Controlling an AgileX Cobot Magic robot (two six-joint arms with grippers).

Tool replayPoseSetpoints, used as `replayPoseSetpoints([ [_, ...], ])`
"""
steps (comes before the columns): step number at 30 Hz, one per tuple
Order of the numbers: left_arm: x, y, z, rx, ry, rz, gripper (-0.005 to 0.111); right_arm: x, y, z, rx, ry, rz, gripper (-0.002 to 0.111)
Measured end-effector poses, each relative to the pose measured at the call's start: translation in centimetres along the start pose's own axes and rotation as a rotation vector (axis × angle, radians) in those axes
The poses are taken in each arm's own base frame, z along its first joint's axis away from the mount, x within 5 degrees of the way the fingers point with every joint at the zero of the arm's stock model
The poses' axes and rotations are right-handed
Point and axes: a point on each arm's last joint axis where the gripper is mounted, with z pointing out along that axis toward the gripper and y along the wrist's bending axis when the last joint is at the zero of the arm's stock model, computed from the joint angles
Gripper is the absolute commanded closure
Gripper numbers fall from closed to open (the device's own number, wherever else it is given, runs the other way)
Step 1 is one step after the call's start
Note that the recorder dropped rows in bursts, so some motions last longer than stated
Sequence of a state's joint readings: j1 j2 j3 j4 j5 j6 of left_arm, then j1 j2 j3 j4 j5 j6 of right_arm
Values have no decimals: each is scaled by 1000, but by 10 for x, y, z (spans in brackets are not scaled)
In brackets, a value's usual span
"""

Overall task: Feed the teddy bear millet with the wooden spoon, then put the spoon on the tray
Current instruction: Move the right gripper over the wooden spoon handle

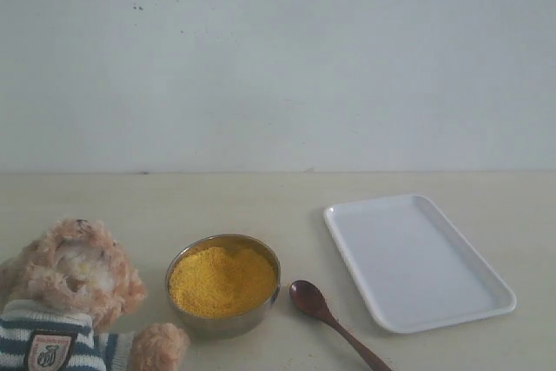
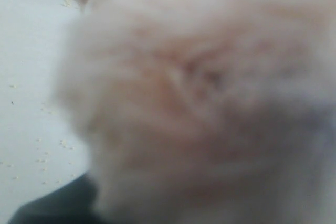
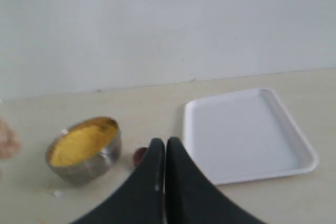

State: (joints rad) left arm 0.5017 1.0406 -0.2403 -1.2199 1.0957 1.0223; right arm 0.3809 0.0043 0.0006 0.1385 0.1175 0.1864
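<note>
In the exterior view the bear sits at the lower left of the frame, a fluffy light-brown plush with curly pile and a striped knit sweater bearing a crest badge. Just right of its paw stands a round, shiny steel bowl heaped with fine bright-yellow millet. The spoon, dark reddish wood with an oval bowl and a thin straight handle, lies flat on the pale matte table just right of the steel bowl, its handle running to the lower edge of the frame. The tray, smooth white with rounded corners and a low rim, lies at the right, apart from the spoon. The right gripper, two dark tapering fingers, is pressed closed with nothing between them, above the table near the spoon. The left wrist view is filled with the bear's blurred fur, loose grains on the table beside it and a dark shape at one corner. Whether the left gripper is open or closed cannot be told.
</note>
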Motion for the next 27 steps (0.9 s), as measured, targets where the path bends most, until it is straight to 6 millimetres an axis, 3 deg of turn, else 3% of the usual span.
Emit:
replayPoseSetpoints([
  [4, 0, 0, 0, 0, 0, 0, 103, -7, 2, 0, -32, -71, 330, 108],
  [9, 0, 0, 0, 0, 0, 9, 103, -14, 2, -1, -55, -147, 428, 108],
  [20, 0, 0, 0, 0, 0, 17, 103, -38, 2, -8, -120, -414, 452, 108],
  [23, 0, 0, 0, 0, 0, 17, 103, -38, 5, -7, -114, -351, 431, 108],
  [27, 0, 0, 0, 0, 0, 17, 103, -56, 17, -12, -101, -243, 274, 108],
])
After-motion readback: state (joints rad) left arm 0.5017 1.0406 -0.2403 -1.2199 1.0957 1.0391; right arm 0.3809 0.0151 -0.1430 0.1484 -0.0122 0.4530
